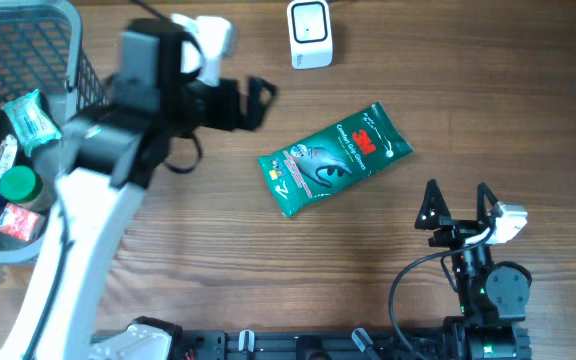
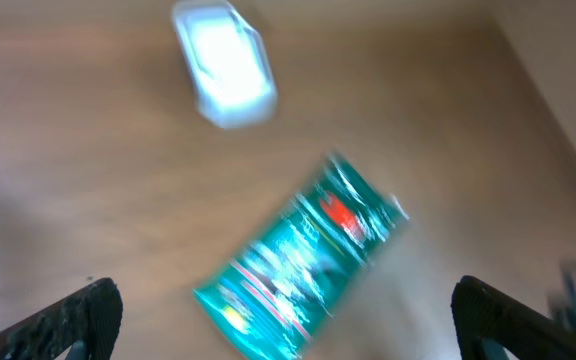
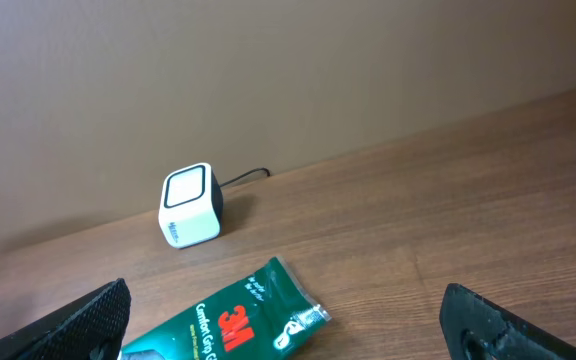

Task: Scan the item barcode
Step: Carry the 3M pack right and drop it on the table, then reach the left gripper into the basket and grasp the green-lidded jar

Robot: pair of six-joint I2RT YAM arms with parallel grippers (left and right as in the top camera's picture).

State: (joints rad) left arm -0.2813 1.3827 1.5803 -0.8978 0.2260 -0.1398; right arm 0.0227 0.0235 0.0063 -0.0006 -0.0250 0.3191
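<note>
The item is a green 3M glove packet [image 1: 333,158] lying flat and tilted on the wooden table, printed side up, with no barcode visible. It appears blurred in the left wrist view [image 2: 303,260] and partly in the right wrist view [image 3: 238,325]. A white cube scanner [image 1: 310,33] stands at the back edge, also seen from both wrists [image 2: 223,65] [image 3: 190,205]. My left gripper [image 1: 260,103] hovers open to the left of the packet, holding nothing [image 2: 288,305]. Open and empty as well, the right gripper [image 1: 457,195] sits near the front right [image 3: 288,320].
A grey mesh basket [image 1: 58,15] stands at the left edge, holding a green-capped bottle [image 1: 18,185], a teal packet [image 1: 33,118] and a red item [image 1: 13,222]. The scanner's cable runs off behind it.
</note>
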